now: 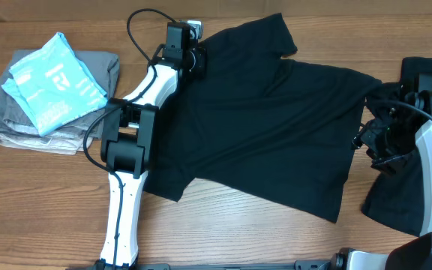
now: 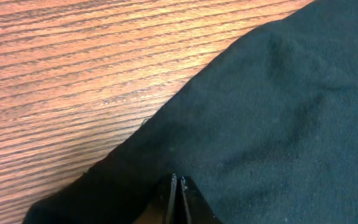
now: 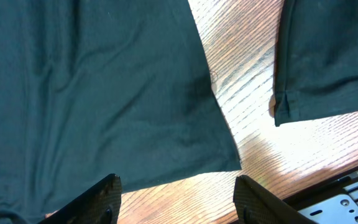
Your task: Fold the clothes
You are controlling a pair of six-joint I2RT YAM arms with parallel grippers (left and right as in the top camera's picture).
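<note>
- Left tool (image 2: 178,188), jaws together at the T-shirt (image 2: 278,112) edge: any pinch there may slip when lifted.
- Right tool (image 3: 176,190), jaws apart: fabric beneath may bunch on closing.

Two black T-shirts (image 1: 276,127), one light-blue garment (image 1: 55,82), one grey folded garment (image 1: 107,67), one beige folded garment (image 1: 32,141), two arms (image 1: 130,150).

Matt cloth on grained wood.

Soft, dull black knit on the T-shirt (image 1: 268,112), faintly fuzzy up close and lightly creased; same matt black cloth on the second shirt (image 1: 392,202). Wood-grain table (image 1: 51,210), finely ridged, with a slight sheen. Smooth light-blue garment (image 1: 55,82) with white print, over matt grey folded cloth (image 1: 107,67). Glossy white plastic on the arm (image 1: 122,217); matt black plastic on the fingers (image 3: 98,199).
</note>
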